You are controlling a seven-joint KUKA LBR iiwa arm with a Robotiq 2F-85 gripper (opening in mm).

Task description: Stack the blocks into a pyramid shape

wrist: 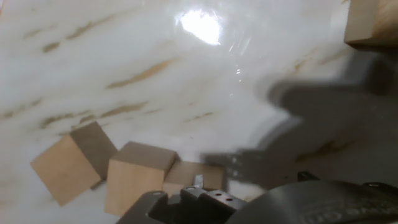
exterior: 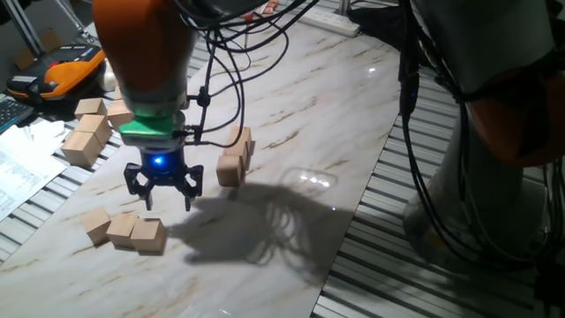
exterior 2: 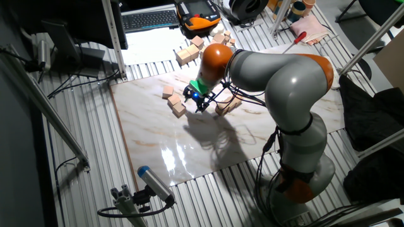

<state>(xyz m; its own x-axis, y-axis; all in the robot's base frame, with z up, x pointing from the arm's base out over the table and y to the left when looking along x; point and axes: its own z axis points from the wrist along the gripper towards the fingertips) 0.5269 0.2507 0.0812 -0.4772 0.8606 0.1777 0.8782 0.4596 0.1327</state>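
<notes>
Gripper: the gripper (exterior: 163, 188) hangs above the marble table (exterior: 291, 132) with its fingers spread apart and nothing between them.
Near blocks: three blocks (exterior: 124, 230) lie in a row, touching, just in front of the gripper.
Far blocks: more blocks (exterior: 235, 156) sit in a small pile to one side.
Big blocks: bigger wooden blocks (exterior: 88, 132) rest at the table's edge.

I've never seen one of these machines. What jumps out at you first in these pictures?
The big orange-and-grey arm bends low over a white marble-patterned table, its black gripper glowing blue and hanging open and empty. Just below it lie three small wooden cubes in a row, with a few more cubes clustered a little beyond. Bigger pale blocks are piled at the table's far edge.
</notes>
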